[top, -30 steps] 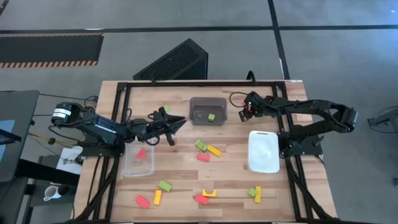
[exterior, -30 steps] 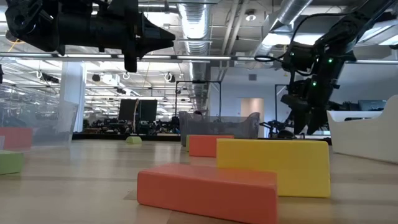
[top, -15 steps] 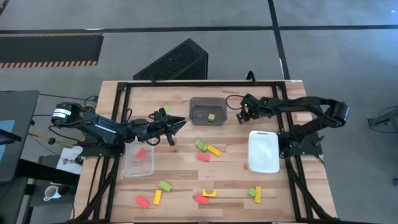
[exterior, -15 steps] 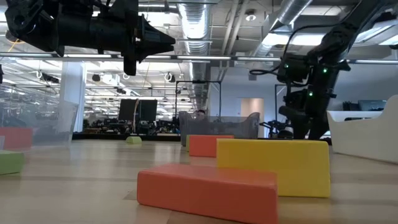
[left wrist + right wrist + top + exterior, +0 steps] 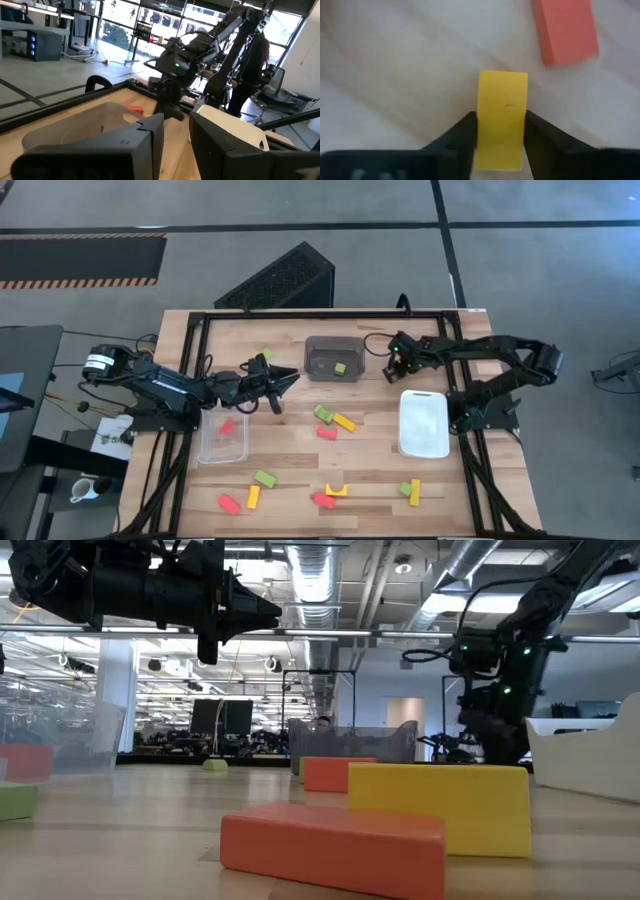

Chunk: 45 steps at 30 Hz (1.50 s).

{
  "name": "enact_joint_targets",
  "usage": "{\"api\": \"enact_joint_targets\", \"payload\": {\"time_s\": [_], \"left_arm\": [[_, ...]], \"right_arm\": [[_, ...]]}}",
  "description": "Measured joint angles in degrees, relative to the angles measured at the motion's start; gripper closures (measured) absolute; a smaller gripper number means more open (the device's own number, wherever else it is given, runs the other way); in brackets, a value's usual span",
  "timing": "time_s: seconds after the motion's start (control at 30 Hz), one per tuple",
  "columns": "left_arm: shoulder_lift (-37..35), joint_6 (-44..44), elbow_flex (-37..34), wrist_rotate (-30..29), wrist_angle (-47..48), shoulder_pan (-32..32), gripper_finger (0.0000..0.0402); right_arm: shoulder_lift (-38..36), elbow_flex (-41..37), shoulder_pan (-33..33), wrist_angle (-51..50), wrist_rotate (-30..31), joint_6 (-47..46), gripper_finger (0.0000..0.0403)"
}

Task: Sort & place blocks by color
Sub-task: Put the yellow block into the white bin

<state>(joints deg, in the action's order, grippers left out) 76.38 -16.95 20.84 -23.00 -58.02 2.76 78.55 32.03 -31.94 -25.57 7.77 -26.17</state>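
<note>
Three bins sit on the wooden table [image 5: 290,450] in the high view, over a grey floor: a clear bin [image 5: 222,442] holding a red block [image 5: 226,425], a dark grey bin [image 5: 322,350] holding a green block [image 5: 341,368], and a white bin [image 5: 424,423]. Loose blocks [image 5: 335,422] in red, yellow and green lie scattered across the middle and near edge. The left gripper [image 5: 285,377] hangs between the clear and dark grey bins; the right gripper [image 5: 392,364] is just beside the dark grey bin.

The low view shows the room: ceiling ducts, strip lights, glass partitions. A red bar [image 5: 335,848] and a yellow bar [image 5: 440,808] fill the foreground, with the left gripper [image 5: 272,608] high above the table.

The left wrist view adds a person [image 5: 252,55] standing behind the right arm [image 5: 190,60]. The left gripper's [image 5: 176,135] fingers stand a narrow gap apart, with nothing between them.

Only the right wrist view shows the right gripper [image 5: 501,132] pinching a yellow block [image 5: 502,115] on both sides, over the wood, near another red block [image 5: 565,30]
</note>
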Motion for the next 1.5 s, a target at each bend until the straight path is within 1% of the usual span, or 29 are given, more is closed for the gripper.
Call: {"api": "enact_joint_targets", "payload": {"time_s": [0.07,0.1,0.23,0.33,0.5,0.67,0.77,0.93,1.07,1.23,1.4,1.5], "left_arm": [[0.00,-0.05,0.00,-0.02,0.02,0.00,0.0323],[0.00,-0.06,0.00,-0.06,-0.01,0.00,0.0323],[0.00,-0.22,0.00,-0.26,-0.02,0.00,0.0323],[0.00,-0.24,0.00,-0.29,-0.02,0.00,0.0323],[0.00,-0.26,0.00,-0.31,-0.02,0.00,0.0323],[0.00,-0.25,0.00,-1.08,-0.02,0.00,0.0323],[0.00,-0.25,0.00,-1.43,0.02,-0.02,0.0323],[0.00,0.69,0.00,-2.26,0.02,-0.02,0.0323],[0.00,1.22,0.00,-4.31,0.01,-0.02,0.0323],[0.00,1.20,0.00,-4.32,0.08,-0.02,0.0323],[0.02,-0.31,0.00,-3.03,0.87,-0.02,0.0323],[0.02,-0.68,0.00,-2.45,1.03,0.09,0.0323]], "right_arm": [[-1.97,-0.08,0.00,-0.38,-0.30,1.67,0.0287],[-3.10,-0.05,-0.05,0.03,-0.16,2.58,0.0294],[-8.08,0.06,-0.06,-0.59,-1.59,2.76,0.0294],[-12.37,1.83,0.74,-4.61,-2.38,2.89,0.0294],[-20.01,5.30,4.97,-9.53,-2.32,1.12,0.0294],[-25.59,8.02,13.33,-13.67,-2.28,-2.37,0.0286],[-27.63,9.11,20.07,-16.30,-2.45,-4.37,0.0287],[-28.97,9.73,32.08,-18.55,-5.29,-6.76,0.0281],[-29.04,9.75,40.60,-22.07,-5.13,-13.74,0.0278],[-27.82,9.80,49.72,-29.53,-3.89,-24.36,0.0278],[-25.16,9.74,56.08,-35.50,-1.63,-33.29,0.0268],[-24.25,7.82,58.24,-35.07,0.68,-37.54,0.0267]]}}
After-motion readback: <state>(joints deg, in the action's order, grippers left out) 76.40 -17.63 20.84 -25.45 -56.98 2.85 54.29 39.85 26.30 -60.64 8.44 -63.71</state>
